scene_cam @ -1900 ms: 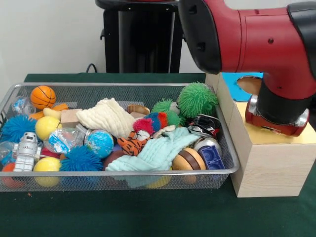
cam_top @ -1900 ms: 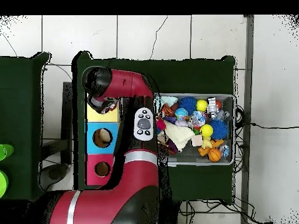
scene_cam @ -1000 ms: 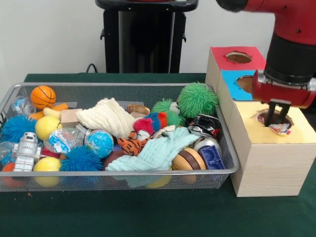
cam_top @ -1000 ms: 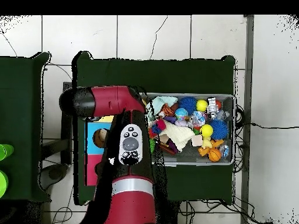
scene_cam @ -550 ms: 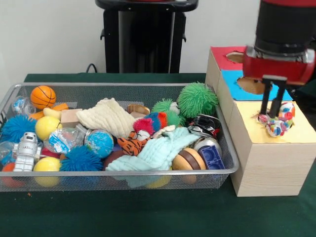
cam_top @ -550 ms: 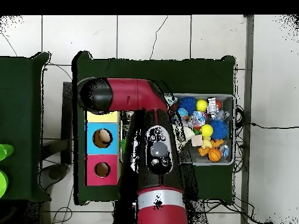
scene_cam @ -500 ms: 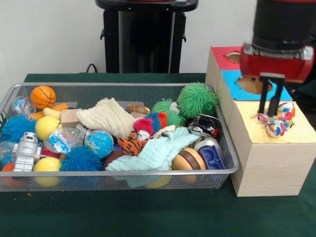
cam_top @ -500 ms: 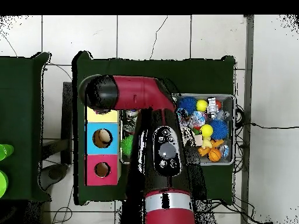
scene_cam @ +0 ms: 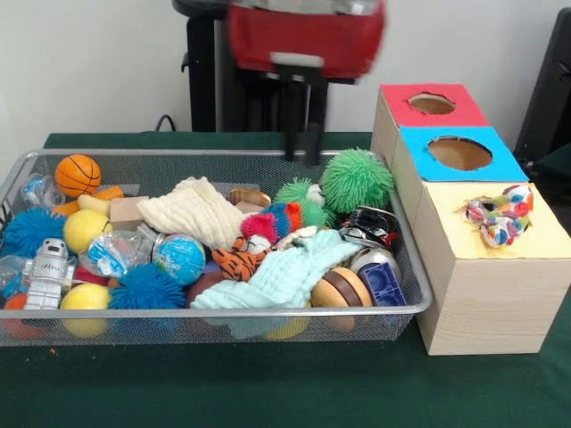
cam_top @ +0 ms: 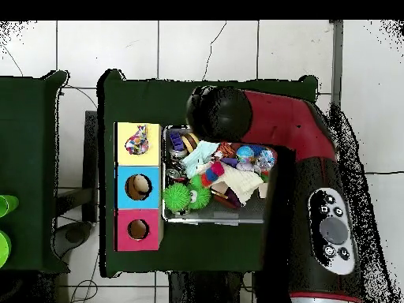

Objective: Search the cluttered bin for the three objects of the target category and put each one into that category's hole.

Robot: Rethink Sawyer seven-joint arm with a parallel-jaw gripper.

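Observation:
A printed rag (scene_cam: pixel 500 219) of white fabric with red, blue and yellow patches lies bunched on the yellow top (scene_cam: pixel 535 241) of the wooden box, over the hole, which it hides. It also shows in the overhead view (cam_top: pixel 138 140). My gripper (scene_cam: pixel 302 153) hangs empty high over the front part of the wire mesh bin (scene_cam: pixel 214 314), left of a green spiky ball (scene_cam: pixel 355 178). Its two fingers point down with a small gap between them. I cannot pick out another printed rag in the bin. In the overhead view the arm (cam_top: pixel 292 150) covers the gripper and much of the bin.
The blue-topped hole (scene_cam: pixel 459 152) and the red-topped hole (scene_cam: pixel 431 103) lie behind the yellow one. The bin holds a mint-green cloth (scene_cam: pixel 285 272), a cream cloth (scene_cam: pixel 192 209), a basketball (scene_cam: pixel 78 174), spiky balls and other toys.
The gripper has left the yellow box and swung left and up, high over the bin's front part. The printed rag stays behind on the yellow top.

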